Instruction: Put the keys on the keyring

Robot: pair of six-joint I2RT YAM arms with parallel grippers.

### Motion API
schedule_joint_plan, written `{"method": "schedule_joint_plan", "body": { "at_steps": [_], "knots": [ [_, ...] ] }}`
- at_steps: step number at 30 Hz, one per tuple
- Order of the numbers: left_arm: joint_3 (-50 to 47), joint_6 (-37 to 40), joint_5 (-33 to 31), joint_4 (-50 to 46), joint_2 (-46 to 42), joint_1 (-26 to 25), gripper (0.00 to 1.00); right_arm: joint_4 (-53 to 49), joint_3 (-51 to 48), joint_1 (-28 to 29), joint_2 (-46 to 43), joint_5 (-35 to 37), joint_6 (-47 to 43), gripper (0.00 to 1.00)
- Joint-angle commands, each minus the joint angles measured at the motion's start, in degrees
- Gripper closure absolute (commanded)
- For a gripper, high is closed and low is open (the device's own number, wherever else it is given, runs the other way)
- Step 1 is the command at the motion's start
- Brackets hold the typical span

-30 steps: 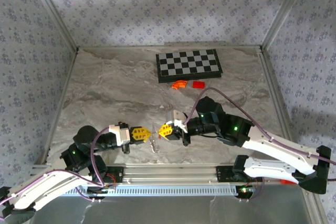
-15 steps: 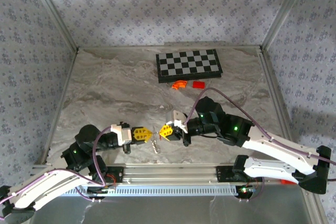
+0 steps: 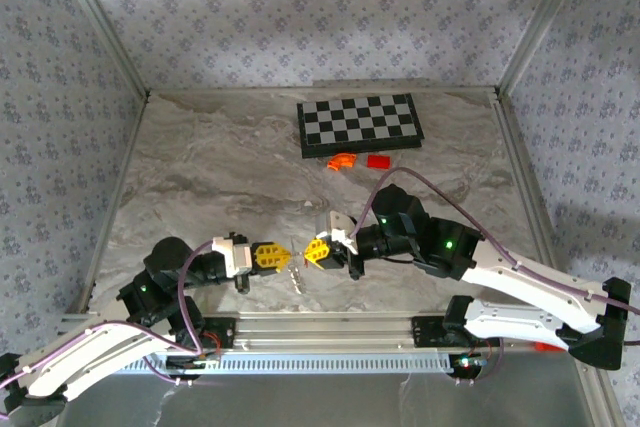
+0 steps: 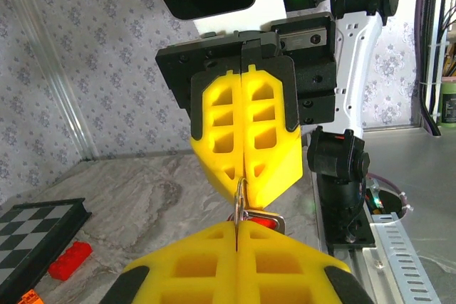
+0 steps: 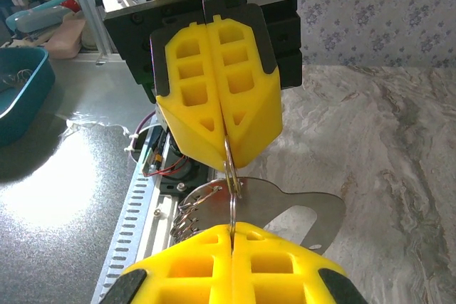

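Both end effectors are sitting nose to nose by the near edge of the bench (image 3: 200,167). The left end effector (image 3: 283,256) and the right end effector (image 3: 308,250) are both fully closed, each pinching a thin strand of the keyring (image 5: 230,176) that's running from one seam to the other. The keys (image 4: 262,223) are showing as silver metal just below my tips, and I can't tell if they're threaded on. Further back, the orange curved piece (image 3: 342,160) and the red block (image 3: 377,161) are lying just in front of the chessboard (image 3: 360,123).
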Motion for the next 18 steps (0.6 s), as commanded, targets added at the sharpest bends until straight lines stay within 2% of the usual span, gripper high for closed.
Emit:
{"method": "schedule_joint_plan", "body": {
  "at_steps": [1, 18],
  "knots": [
    [2.2, 0.6, 1.6, 1.2, 0.4, -0.5, 1.0, 1.3, 2.2, 0.0, 0.4, -2.2, -0.5, 1.0],
    [2.1, 0.9, 1.4, 0.3, -0.2, -0.4, 1.0, 1.9, 2.4, 0.0, 0.8, -3.9, 0.3, 1.0]
  ]
}}
